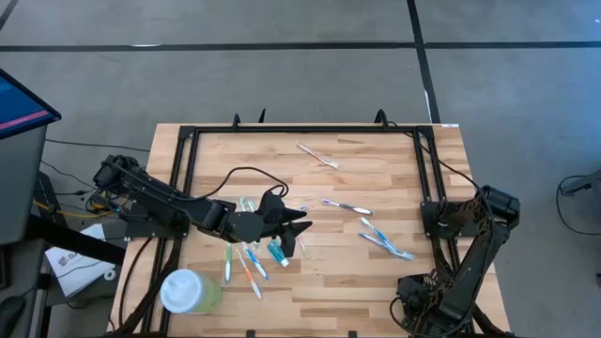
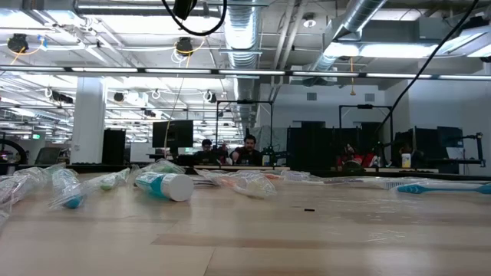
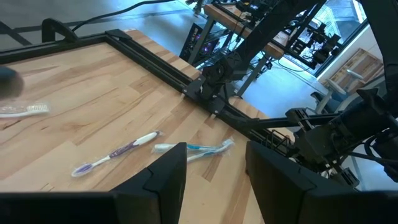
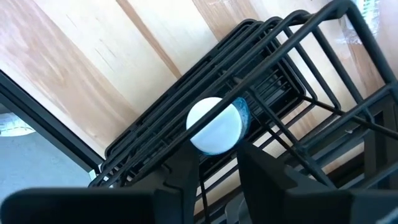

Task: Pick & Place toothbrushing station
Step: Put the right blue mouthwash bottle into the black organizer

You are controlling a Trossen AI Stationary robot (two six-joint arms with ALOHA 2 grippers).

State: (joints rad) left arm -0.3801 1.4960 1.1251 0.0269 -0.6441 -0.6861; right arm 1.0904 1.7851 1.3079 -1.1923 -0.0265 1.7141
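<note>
Far left, lower corner of the high view: cup [image 1: 191,291] upright on the wooden surface [image 1: 376,291], white lid on. Just beside it, toward the middle, a loose cluster of brushes [image 1: 249,265] lying flat.

Reaching in from the left, left gripper [image 1: 299,225] over the middle of the surface, jaws moderately apart, holding nothing. Just beside them, teal toothpaste [image 1: 278,252] on its side.

Farther back, near the black frame [image 1: 310,129], one pale brush [image 1: 317,155] alone. Right of the jaws, purple brush [image 1: 346,207], then a pair of blue brushes [image 1: 385,241] touching each other, nearer the right rail.

Far right, right gripper [image 4: 214,165] tucked down by the lower right corner, arm folded, jaws narrow with a gap, gripping nothing. Beyond them, black bars and a white round thing [image 4: 214,124] with a blue edge.
</note>
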